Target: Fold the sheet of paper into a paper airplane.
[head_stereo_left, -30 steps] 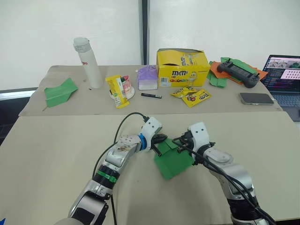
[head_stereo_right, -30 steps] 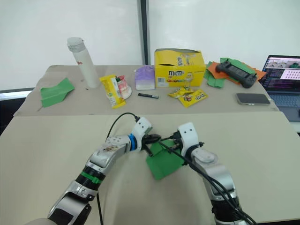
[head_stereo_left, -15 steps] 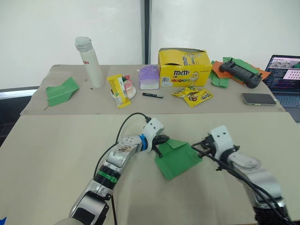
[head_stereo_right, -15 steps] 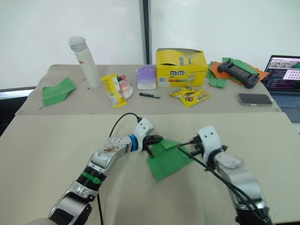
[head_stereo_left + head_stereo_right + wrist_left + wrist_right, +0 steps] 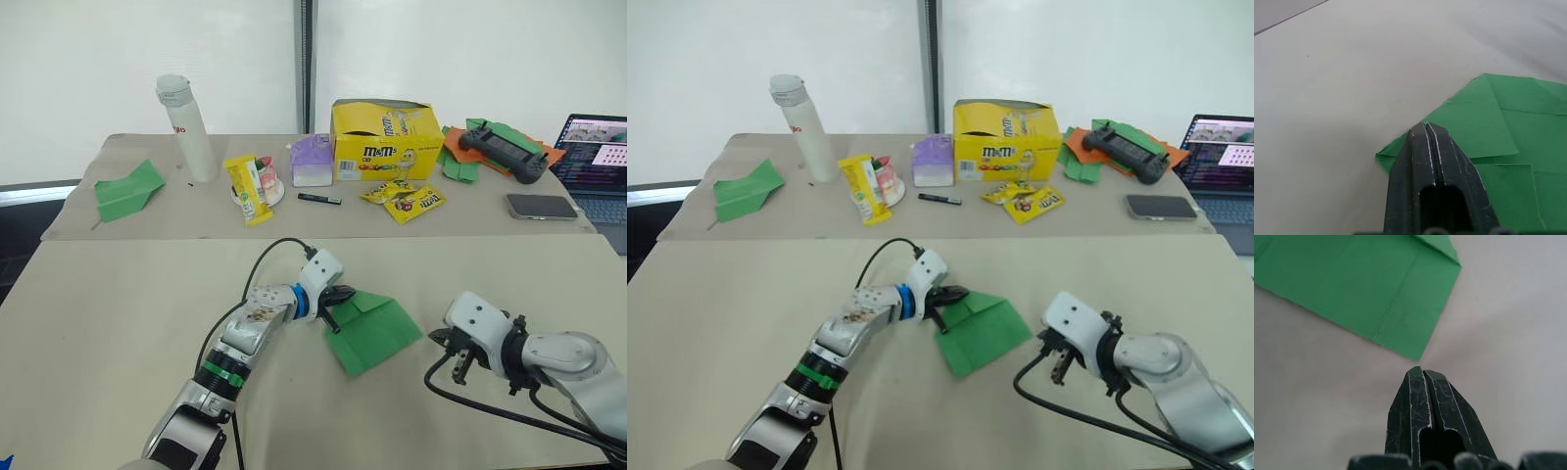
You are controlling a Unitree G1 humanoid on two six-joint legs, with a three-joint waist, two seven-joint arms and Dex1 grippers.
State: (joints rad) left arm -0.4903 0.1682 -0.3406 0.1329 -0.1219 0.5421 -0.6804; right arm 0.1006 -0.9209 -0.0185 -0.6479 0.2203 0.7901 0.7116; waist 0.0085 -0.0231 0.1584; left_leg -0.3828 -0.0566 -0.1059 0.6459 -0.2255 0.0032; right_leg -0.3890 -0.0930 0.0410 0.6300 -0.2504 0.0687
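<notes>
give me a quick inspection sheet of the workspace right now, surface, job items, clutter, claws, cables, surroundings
surface: beige front table, bare apart from the job's paper; second table behind it carries the clutter.
job's things: sheet of paper, green, partly folded with two corners turned in, lying flat.
clutter: white bottle, snack bar, purple carton, black pen, yellow candy box, candy bags, green paper dart, gamepad on green and orange papers, phone.
claws: left claw shut, tip at the paper's edge; right claw shut, off the paper.
cables: black cable looping over the left arm, another under the right.
surroundings: laptop, white wall.
</notes>
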